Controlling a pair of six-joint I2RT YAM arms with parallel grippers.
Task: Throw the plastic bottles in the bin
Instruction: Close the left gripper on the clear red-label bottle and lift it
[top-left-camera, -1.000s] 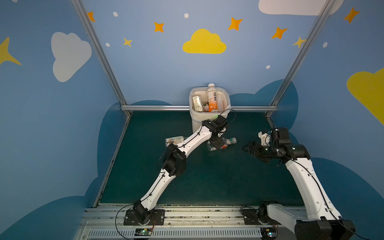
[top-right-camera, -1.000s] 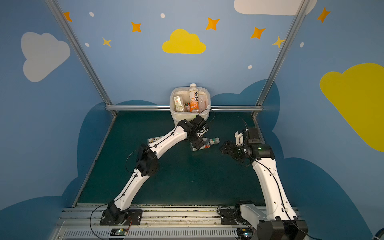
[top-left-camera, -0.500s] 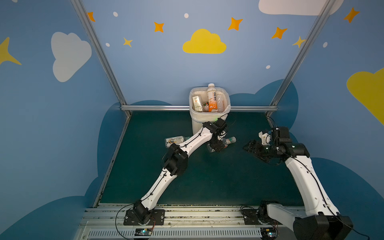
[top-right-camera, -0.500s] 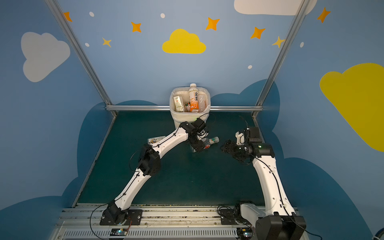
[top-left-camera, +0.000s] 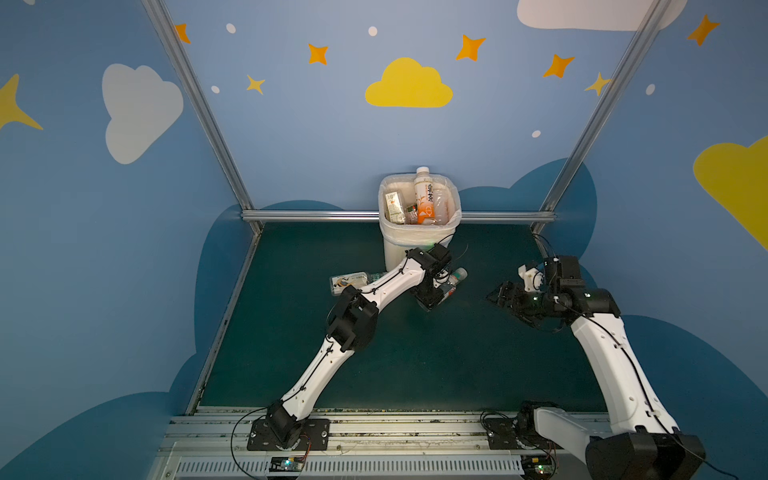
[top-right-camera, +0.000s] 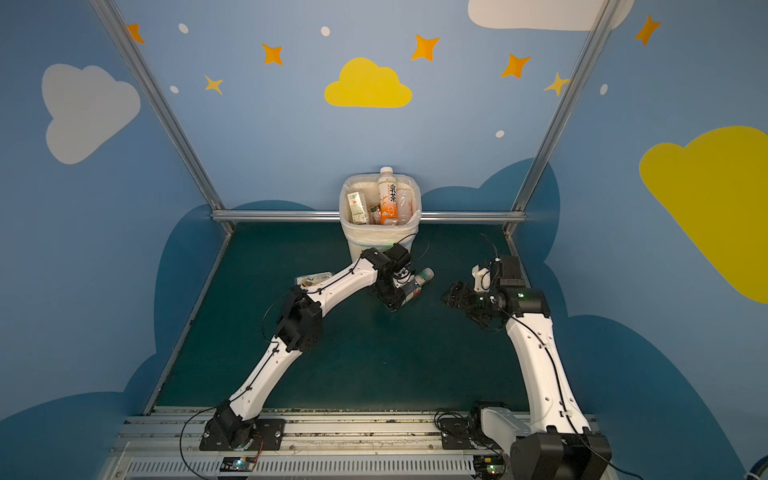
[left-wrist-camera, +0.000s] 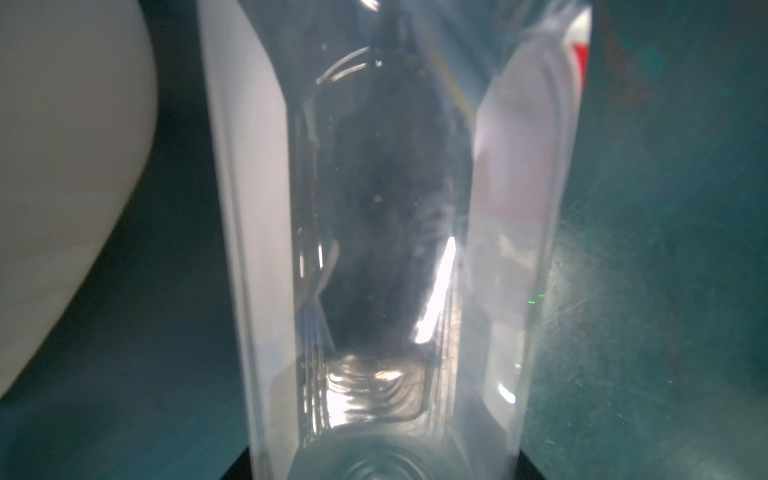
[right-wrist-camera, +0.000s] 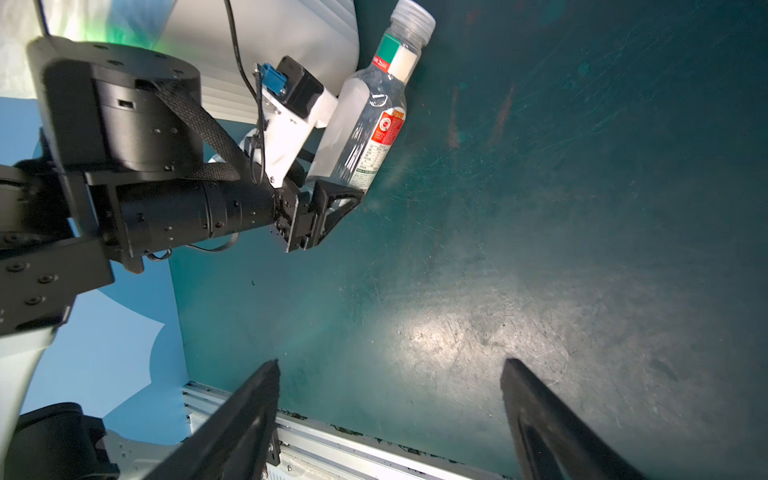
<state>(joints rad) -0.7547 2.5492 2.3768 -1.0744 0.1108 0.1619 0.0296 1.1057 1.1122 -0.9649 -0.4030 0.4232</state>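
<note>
The cream-white bin (top-left-camera: 394, 254) (top-right-camera: 360, 246) stands at the back of the green floor, with an orange-labelled bottle (top-left-camera: 424, 195) (top-right-camera: 387, 195) and other plastic bottles in it. Just in front of the bin, my left gripper (top-left-camera: 432, 296) (top-right-camera: 395, 297) (right-wrist-camera: 332, 195) is closing on the base end of a clear plastic bottle (top-left-camera: 452, 281) (top-right-camera: 417, 284) (right-wrist-camera: 370, 124) with a red and white label. That bottle fills the left wrist view (left-wrist-camera: 386, 249). Another bottle (top-left-camera: 351, 280) (top-right-camera: 316, 277) lies behind the left arm. My right gripper (top-left-camera: 496, 294) (top-right-camera: 451, 297) (right-wrist-camera: 390, 363) stands open and empty to the right.
Blue walls with aluminium posts enclose the green floor (top-left-camera: 415, 365). A metal rail (top-left-camera: 374, 428) carrying both arm bases runs along the front edge. The bin's white wall (left-wrist-camera: 62, 166) lies close beside the clear bottle.
My left gripper has come down to the clear bottle that lay in front of the bin and is closing on it. The right arm has hardly moved.
</note>
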